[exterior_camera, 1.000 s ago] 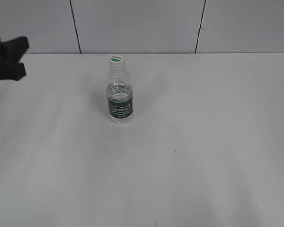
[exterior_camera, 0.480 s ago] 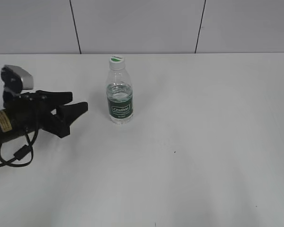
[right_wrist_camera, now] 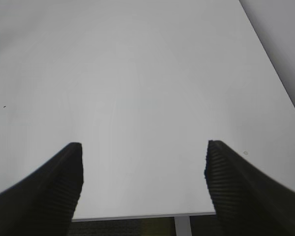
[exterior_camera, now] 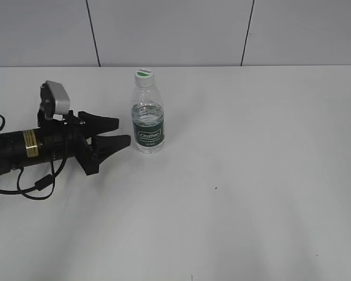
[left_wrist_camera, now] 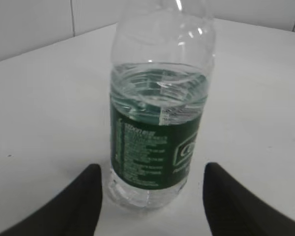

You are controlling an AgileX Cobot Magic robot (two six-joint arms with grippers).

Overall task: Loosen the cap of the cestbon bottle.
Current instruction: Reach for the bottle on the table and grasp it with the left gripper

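Bottle [exterior_camera: 148,120]: upright mid-frame, cap [exterior_camera: 144,74] on, untouched.
Left end effector [exterior_camera: 118,133]: released, just left of bottle.
Right end effector [right_wrist_camera: 143,152]: released over bare worktop [right_wrist_camera: 137,73].
Left: open, twisting.

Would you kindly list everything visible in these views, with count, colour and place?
Clear plastic water bottle with dark green label: one, upright on the table, left of centre.
Small round white screw cap with green logo: one, on the bottle's neck.
White table: one, under everything.
Grey panelled wall: behind the table.
Left hand: one, black, open, just left of the bottle, not touching it.
Right hand: one, black, open over bare table.
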